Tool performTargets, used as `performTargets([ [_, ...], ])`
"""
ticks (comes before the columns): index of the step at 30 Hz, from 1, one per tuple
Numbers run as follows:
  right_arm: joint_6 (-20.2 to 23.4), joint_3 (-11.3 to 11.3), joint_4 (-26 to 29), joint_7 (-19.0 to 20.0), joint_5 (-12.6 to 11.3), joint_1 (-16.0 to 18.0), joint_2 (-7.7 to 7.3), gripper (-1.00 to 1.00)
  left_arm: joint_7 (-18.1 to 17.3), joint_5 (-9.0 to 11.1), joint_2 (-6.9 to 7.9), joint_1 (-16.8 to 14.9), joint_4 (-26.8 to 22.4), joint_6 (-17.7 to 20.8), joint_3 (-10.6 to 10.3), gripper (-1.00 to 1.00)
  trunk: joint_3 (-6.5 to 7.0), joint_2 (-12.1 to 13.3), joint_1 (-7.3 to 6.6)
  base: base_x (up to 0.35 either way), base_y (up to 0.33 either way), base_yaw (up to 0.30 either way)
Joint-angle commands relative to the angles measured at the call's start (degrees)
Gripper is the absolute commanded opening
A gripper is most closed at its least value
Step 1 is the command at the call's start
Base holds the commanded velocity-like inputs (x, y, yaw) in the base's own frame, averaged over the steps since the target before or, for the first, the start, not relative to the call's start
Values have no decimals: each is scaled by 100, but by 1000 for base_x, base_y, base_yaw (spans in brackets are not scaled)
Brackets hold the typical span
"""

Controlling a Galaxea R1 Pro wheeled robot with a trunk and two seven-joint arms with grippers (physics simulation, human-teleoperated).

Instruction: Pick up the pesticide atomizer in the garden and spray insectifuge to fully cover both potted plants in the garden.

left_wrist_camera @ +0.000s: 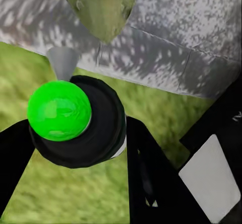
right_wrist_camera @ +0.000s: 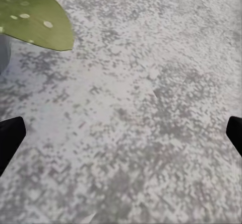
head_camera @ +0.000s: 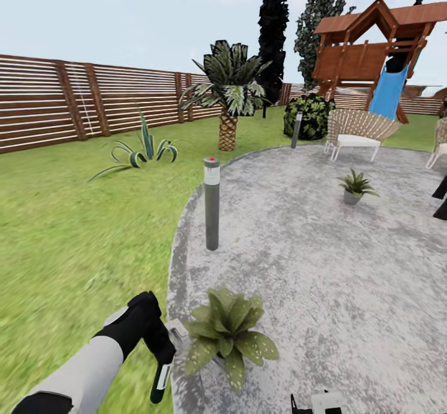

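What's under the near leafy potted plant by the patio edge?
Mottled grey stone patio. The near potted plant spreads its broad green leaves over its pot, so the pot and the stone right beneath are mostly hidden.

Mottled grey stone patio (right_wrist_camera: 136, 108) spreads beneath the right tool (right_wrist_camera: 121, 133), whose two dark fingertips (right_wrist_camera: 10, 136) sit far apart at nine and three o'clock, while a speckled green leaf (right_wrist_camera: 33, 15) of a potted plant reaches in at eleven o'clock.

Backyard garden: lawn (head_camera: 68, 215), slatted fence (head_camera: 93, 100), playset (head_camera: 372, 48).
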State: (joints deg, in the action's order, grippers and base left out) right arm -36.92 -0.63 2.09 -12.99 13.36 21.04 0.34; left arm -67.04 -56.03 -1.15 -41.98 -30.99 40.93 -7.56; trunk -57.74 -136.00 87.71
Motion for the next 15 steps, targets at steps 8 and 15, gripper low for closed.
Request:
performTargets([
  [8, -8, -7, -7, -54, 61, 5, 1, 100, -515, -261, -25, -299, -220, 53, -655, -100, -6, -2, 1, 59, 130, -94],
  [15, -8, -7, -7, -54, 61, 5, 1, 100, -840, -280, -5, -302, -218, 39, -700, -100, -6, -2, 1, -3, 5, -240],
])
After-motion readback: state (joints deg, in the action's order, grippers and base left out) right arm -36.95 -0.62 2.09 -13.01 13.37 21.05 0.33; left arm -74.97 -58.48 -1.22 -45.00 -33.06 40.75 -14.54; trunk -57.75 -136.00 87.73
